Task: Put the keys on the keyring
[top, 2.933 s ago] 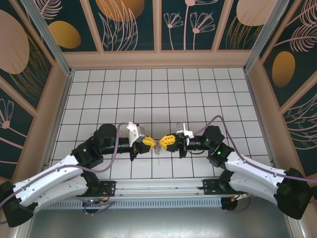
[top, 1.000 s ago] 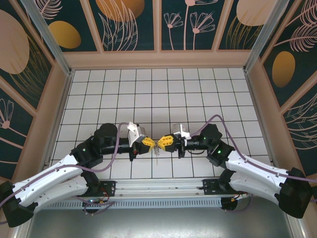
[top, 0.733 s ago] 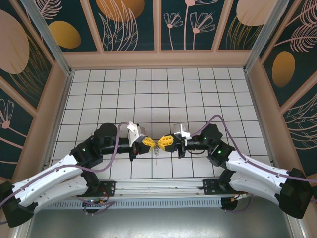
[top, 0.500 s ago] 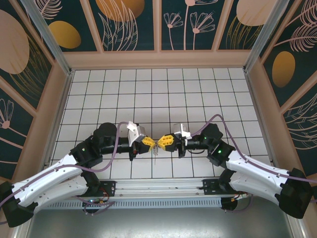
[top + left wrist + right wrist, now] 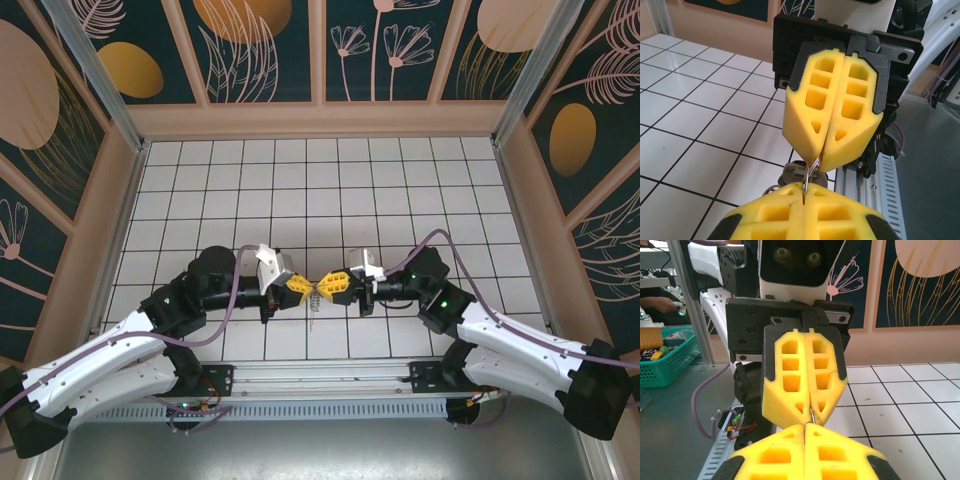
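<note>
My left gripper [image 5: 307, 288] and right gripper [image 5: 327, 287] meet tip to tip well above the white tiled table [image 5: 330, 190], near its front edge. Both are shut on a thin silvery wire loop, the keyring [image 5: 813, 171], which bridges the small gap between their yellow fingers. In the left wrist view my own fingertips [image 5: 790, 192] pinch its lower end and the right gripper [image 5: 823, 159] pinches its upper end. Greyish keys [image 5: 796, 173] hang just beneath the ring and dangle below the tips in the top view [image 5: 314, 311]. In the right wrist view a sliver of the ring [image 5: 811, 414] shows.
A metal rail [image 5: 320, 377] with the arm bases runs along the near edge, right below the grippers. Wooden walls [image 5: 320, 118] enclose the tiled table. A green basket [image 5: 667, 360] stands off the table beyond the left arm.
The two grippers have drawn slightly closer together and stay shut on the ring. The keys still dangle beneath them.
</note>
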Controlling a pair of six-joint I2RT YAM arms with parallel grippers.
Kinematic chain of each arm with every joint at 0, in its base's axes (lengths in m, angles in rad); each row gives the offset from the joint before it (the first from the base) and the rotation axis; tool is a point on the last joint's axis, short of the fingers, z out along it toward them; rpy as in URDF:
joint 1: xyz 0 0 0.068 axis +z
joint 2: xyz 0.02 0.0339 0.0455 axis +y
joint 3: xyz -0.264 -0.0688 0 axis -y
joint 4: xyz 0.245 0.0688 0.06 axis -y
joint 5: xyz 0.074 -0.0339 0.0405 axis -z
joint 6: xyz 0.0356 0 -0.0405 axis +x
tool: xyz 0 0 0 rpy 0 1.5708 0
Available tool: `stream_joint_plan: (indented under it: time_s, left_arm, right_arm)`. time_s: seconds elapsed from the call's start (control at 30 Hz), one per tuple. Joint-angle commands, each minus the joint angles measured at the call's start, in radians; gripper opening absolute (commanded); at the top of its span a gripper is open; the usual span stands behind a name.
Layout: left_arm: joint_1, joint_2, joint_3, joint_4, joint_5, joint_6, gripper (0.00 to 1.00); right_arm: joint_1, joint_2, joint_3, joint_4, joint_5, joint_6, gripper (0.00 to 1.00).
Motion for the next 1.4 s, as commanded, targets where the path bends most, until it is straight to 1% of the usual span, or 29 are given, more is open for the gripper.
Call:
stream_joint_plan:
  time_s: [0.0, 0.33, 0.73, 0.93, 1.37]
  left_arm:
    - [-0.004, 0.023, 0.032, 0.021, -0.025, 0.014, 0.00]
    - [-0.005, 0.035, 0.035, 0.030, -0.017, 0.010, 0.00]
    - [-0.005, -0.012, 0.012, 0.084, 0.015, -0.054, 0.00]
    - [-0.005, -0.006, 0.013, 0.101, 0.025, -0.076, 0.00]
    - [-0.005, -0.015, 0.017, 0.125, 0.020, -0.089, 0.00]
  right_arm:
    - [0.041, -0.017, 0.056, 0.022, -0.039, -0.036, 0.00]
    - [0.065, -0.029, 0.067, -0.026, -0.034, -0.080, 0.00]
    - [0.080, -0.057, 0.057, -0.117, -0.031, -0.161, 0.00]
    - [0.085, -0.063, 0.060, -0.172, -0.033, -0.200, 0.00]
    - [0.090, -0.116, 0.033, -0.214, 0.022, -0.247, 0.00]
